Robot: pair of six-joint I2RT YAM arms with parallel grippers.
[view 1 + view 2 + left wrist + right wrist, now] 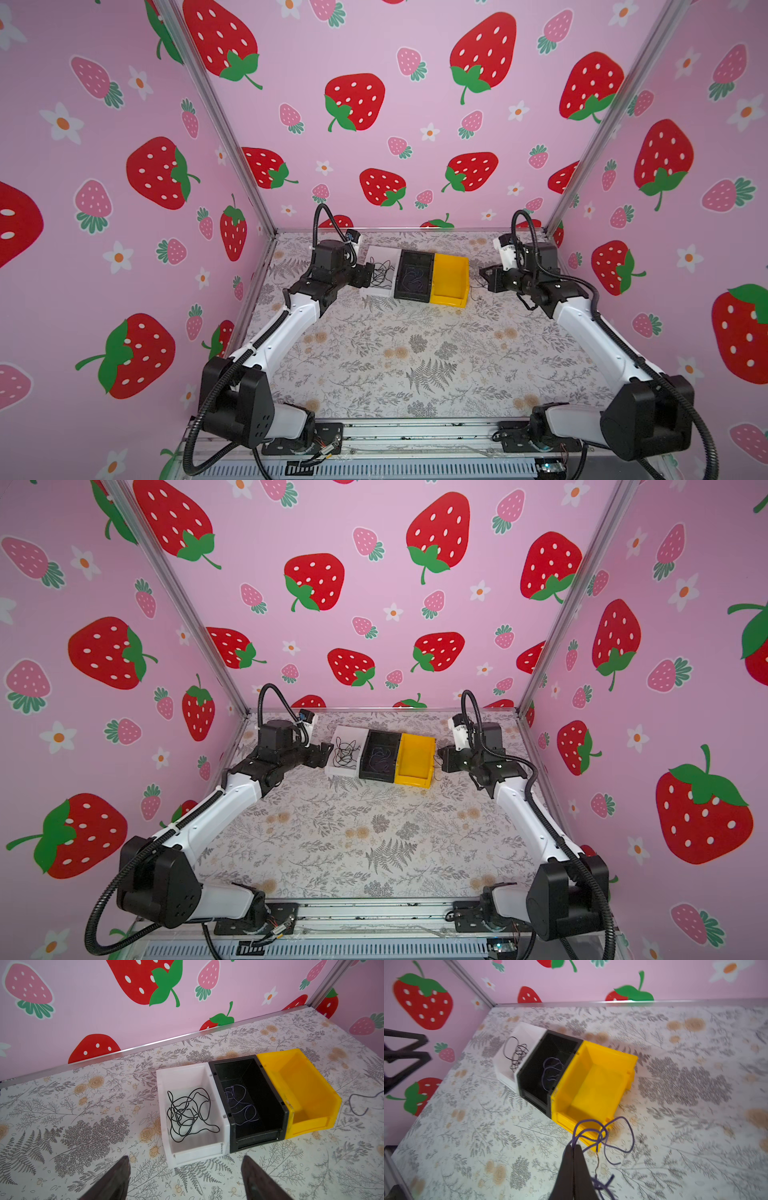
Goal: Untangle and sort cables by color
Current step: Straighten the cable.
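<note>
A tangle of black cables (187,1113) lies in the white bin (197,1153). A dark purple cable (241,1107) lies looped in the black bin (259,1140) beside it. My left gripper (186,1158) is open and empty, just off the white bin's near end (365,276). My right gripper (573,1146) is shut on another purple cable (631,1136), whose loops trail over the tabletop at the yellow bin's (591,1084) near corner. In a top view the right gripper (484,276) hovers just right of the yellow bin (451,270).
The three bins stand side by side at the back middle of the floral tabletop (415,365), close to the back wall's metal rail (145,1046). The yellow bin holds nothing. Pink strawberry-print walls enclose the table on three sides.
</note>
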